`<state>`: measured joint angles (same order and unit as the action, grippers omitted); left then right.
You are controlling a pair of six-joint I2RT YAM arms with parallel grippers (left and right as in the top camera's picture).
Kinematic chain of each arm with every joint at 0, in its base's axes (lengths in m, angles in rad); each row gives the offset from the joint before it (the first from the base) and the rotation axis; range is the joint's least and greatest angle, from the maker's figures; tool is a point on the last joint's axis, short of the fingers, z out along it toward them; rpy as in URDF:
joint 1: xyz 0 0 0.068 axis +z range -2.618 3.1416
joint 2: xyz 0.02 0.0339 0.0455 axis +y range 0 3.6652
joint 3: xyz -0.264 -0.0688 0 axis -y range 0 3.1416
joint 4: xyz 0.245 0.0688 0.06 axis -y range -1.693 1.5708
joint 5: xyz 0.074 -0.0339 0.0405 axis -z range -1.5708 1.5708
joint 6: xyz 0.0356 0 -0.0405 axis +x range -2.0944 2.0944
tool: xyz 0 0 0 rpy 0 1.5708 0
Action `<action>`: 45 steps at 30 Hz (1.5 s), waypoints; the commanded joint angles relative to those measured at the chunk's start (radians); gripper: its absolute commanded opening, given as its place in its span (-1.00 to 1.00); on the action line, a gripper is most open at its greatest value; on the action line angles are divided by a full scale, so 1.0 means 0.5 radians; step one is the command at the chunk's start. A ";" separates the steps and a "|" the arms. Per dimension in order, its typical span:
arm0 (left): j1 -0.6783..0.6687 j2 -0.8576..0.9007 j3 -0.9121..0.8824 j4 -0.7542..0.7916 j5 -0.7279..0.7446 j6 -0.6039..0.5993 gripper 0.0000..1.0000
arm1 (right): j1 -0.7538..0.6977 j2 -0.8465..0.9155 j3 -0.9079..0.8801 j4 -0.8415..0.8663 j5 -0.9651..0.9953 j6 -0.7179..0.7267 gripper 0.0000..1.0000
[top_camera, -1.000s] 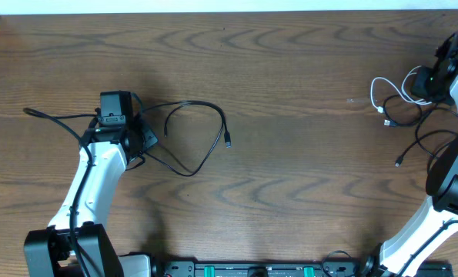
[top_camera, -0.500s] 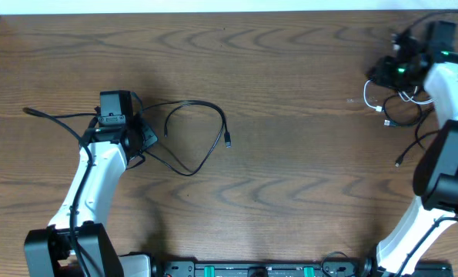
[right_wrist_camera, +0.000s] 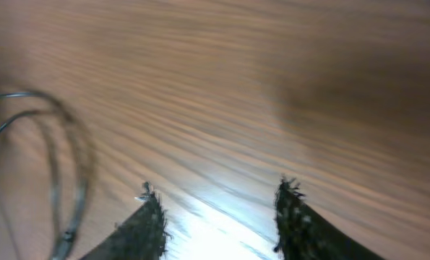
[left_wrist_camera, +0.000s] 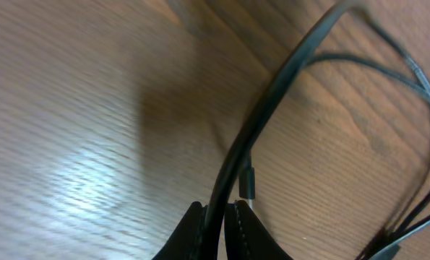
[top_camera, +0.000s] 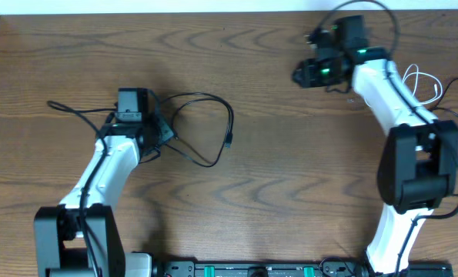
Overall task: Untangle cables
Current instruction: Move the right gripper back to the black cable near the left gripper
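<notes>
Dark wood tabletop [top_camera: 275,177] fills every view. 1 black cable [left_wrist_camera: 272,94] is pinched in the tightly closed left pincer [left_wrist_camera: 218,224], apparently so its loop can be drawn clear. The right pincer [right_wrist_camera: 218,209] is spread and empty; the white cable [top_camera: 425,85] is left well apart behind it.

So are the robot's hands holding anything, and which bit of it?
The left gripper pinches a black cable partway along its length, away from its ends. The right gripper is open and holds nothing.
</notes>
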<state>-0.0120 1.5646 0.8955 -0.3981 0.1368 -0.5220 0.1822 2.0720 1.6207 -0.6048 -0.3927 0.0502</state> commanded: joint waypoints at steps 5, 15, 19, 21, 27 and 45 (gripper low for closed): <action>-0.066 0.160 -0.017 0.029 0.033 -0.027 -0.73 | 0.395 0.017 -0.011 0.294 0.101 -0.009 0.13; -0.066 0.161 -0.016 -0.024 0.035 -0.004 0.35 | 0.808 0.205 -0.011 0.650 0.366 -0.310 0.44; -0.066 0.124 -0.014 -0.023 0.108 0.066 0.44 | 0.855 0.296 -0.011 0.704 0.463 -0.389 0.49; -0.066 0.087 -0.014 -0.024 0.125 0.078 0.44 | 0.859 0.343 -0.011 0.726 0.490 -0.389 0.50; -0.066 -0.096 -0.014 -0.024 0.124 0.078 0.44 | 0.847 0.474 -0.011 0.738 0.489 -0.389 0.45; 0.001 -0.356 -0.014 -0.244 -0.575 0.077 0.89 | 0.843 0.489 -0.011 0.706 0.489 -0.388 -0.98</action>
<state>-0.0147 1.3933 0.8944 -0.4969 -0.0780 -0.4965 0.6090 2.3039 1.6203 -0.2417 -0.1486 -0.1398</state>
